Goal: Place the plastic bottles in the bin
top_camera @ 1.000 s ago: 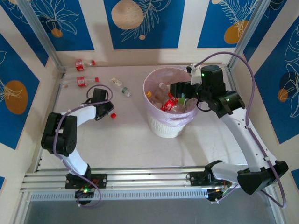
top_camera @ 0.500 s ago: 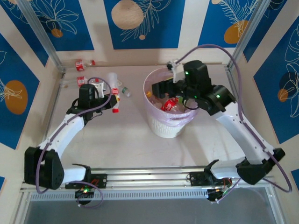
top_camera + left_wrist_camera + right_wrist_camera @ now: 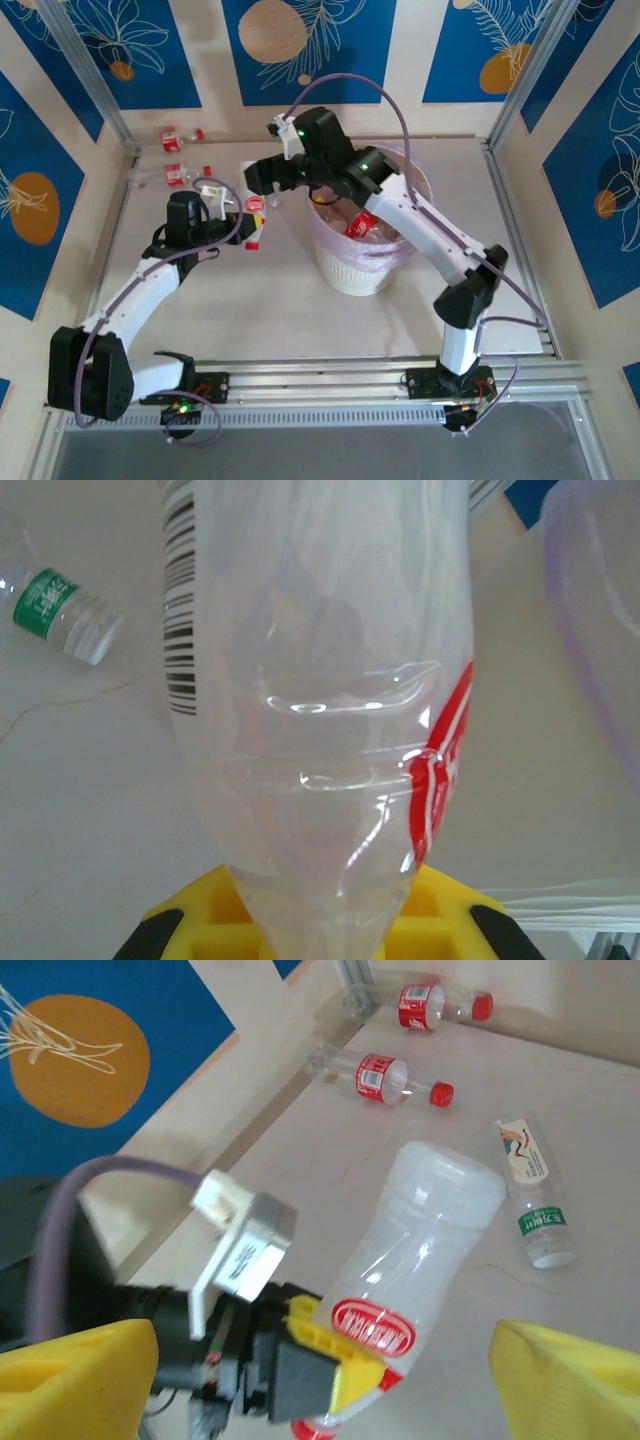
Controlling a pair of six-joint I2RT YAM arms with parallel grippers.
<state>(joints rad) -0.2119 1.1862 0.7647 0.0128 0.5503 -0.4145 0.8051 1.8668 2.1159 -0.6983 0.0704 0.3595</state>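
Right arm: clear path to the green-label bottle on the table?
Probably yes. Its fingers are open and point toward the held red-label bottle; the green-label bottle lies bare on the table. The left arm's held bottle sits close beside it, so clearance looks tight.

bin [image 3: 350,275] mid-table, bottles [image 3: 362,224] inside, one bottle [image 3: 256,214] just left, two bottles [image 3: 182,137] far-left corner

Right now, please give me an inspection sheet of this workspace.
Surface: pale table, no damage seen.
Job's things: round white ribbed plastic bin with pink liner, bottles inside; a clear red-label plastic bottle and a second one at far-left corner; one green-label bottle loose.
Clutter: nothing seen.
Grippers: left gripper shut on the held red-label bottle; right gripper open, close by.
Cables: purple cables run along both arms.
Surroundings: blue-and-cream wall panels.
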